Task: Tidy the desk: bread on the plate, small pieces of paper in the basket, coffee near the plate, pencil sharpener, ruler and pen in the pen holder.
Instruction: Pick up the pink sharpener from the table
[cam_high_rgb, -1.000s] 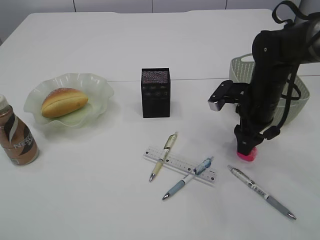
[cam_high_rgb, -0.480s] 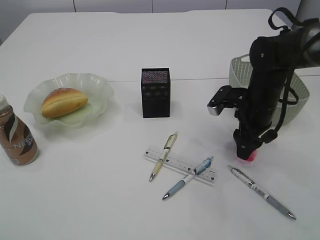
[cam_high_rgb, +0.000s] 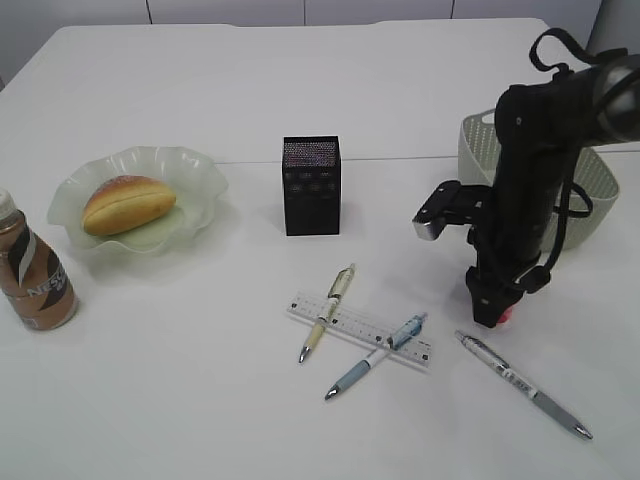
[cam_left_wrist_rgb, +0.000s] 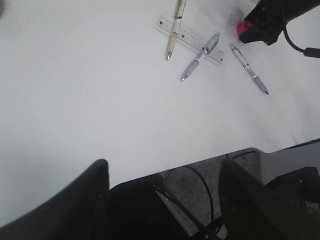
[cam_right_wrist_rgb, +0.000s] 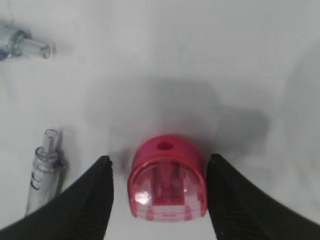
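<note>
The pencil sharpener (cam_right_wrist_rgb: 166, 178) is a small pink-red piece with a rounded dome top, a little round hole near the top, and a clear pink front through which the inside shows. In the right wrist view it sits in the lower middle of the frame, on the white desk (cam_high_rgb: 200, 380), between the two dark fingers (cam_right_wrist_rgb: 95, 200) of the right gripper (cam_right_wrist_rgb: 159, 195). The jaws stand wide on both sides of it, with a small gap on each side; they do not press on it. In the exterior view it shows only as a small pink spot (cam_high_rgb: 507, 316) at the lower right, mostly hidden behind the gripper tip.

The left gripper (cam_left_wrist_rgb: 165, 200) is at the bottom of the left wrist view, over the desk edge; its two dark fingers are well apart and hold nothing.

In the exterior view, the bread (cam_high_rgb: 128, 204) lies on the plate (cam_high_rgb: 200, 175) at the left. The coffee (cam_high_rgb: 30, 270) stands at the far left edge. The pen holder (cam_high_rgb: 311, 186) is in the middle. The ruler (cam_high_rgb: 360, 328) lies below it, with two pens across it. The basket (cam_high_rgb: 478, 140) is at the right, behind the arm.
</note>
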